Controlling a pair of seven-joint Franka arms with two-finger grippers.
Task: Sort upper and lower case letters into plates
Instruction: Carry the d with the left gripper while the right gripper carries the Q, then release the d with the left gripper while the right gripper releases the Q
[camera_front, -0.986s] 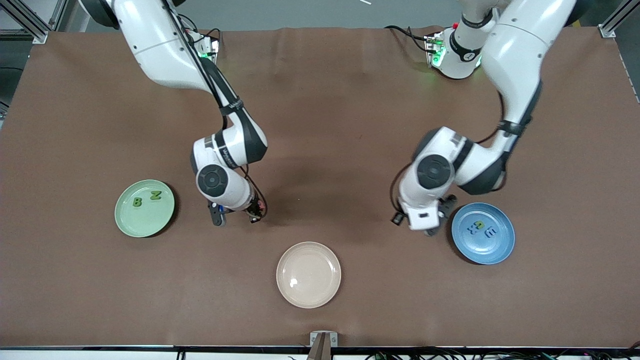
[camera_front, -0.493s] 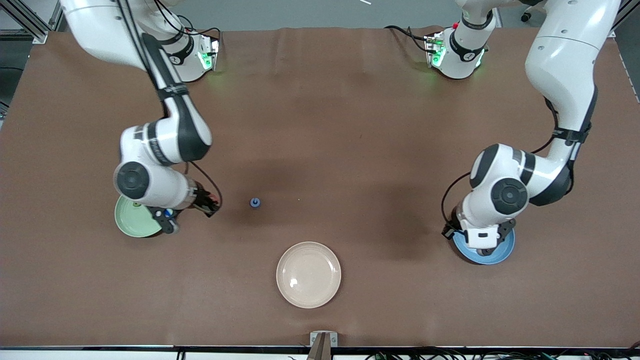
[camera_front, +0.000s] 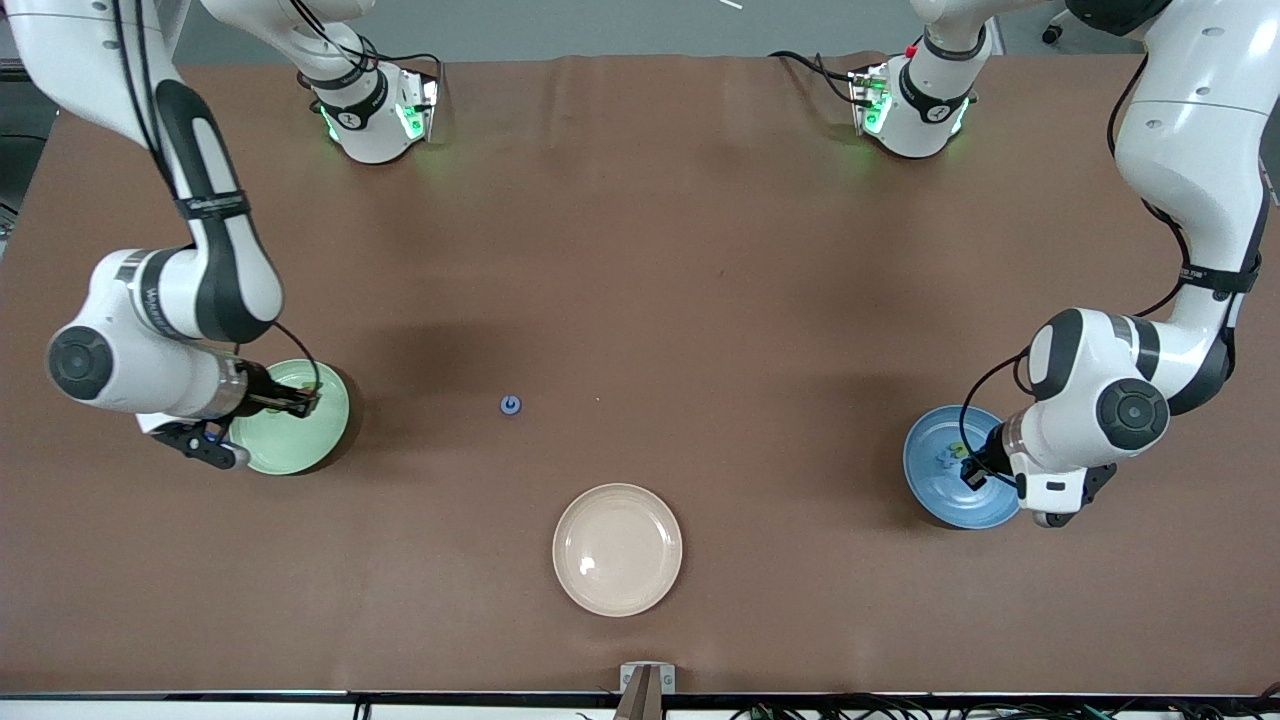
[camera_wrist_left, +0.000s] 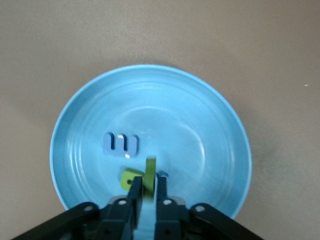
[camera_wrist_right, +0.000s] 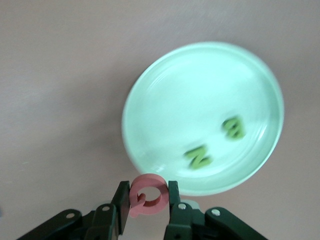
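Both arms swung outward; small blue letter (camera_front: 511, 404) lies between plates.

Open table mid-field, only small blue piece (camera_front: 511, 404) and beige plate (camera_front: 617, 549) there; arms crowd green plate (camera_front: 310, 440), blue plate (camera_front: 935, 490).

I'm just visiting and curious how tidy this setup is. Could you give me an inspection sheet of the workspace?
Surface: brown cloth-covered table.
Job's things: pale mint green plate holds green letters B and N; medium blue plate holds two blue letters and a yellow-green one.
Clutter: empty cream-beige plate; small blue letter on the cloth.
Grippers: right gripper grips a pink letter by the green plate; left gripper over the blue plate, a green letter between its fingers.
Cables: at both bases.
Surroundings: grey floor, metal frame parts.
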